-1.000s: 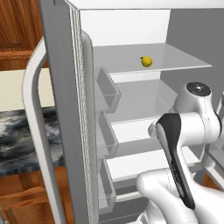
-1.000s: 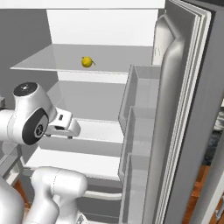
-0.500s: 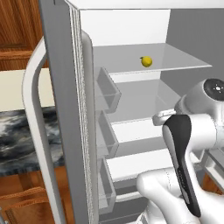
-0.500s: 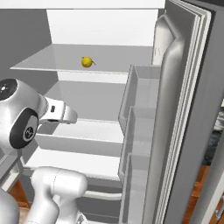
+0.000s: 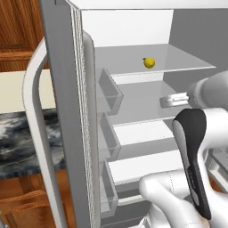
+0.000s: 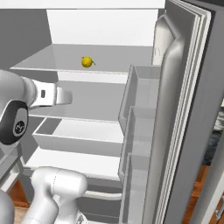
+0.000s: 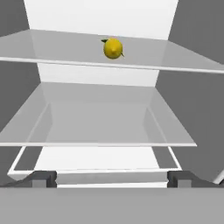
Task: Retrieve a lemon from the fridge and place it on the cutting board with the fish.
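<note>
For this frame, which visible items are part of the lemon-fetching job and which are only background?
Part of the job:
- lemon, on the upper glass shelf
- fridge, both doors open
- gripper, open, facing the shelves below the lemon

Background:
- door bins, nothing visible in them
- marble counter
- wooden cabinets

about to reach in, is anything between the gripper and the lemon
Nothing visible blocks it. The lemon sits alone on the top glass shelf of the open fridge, above the level the open gripper points at.
</note>
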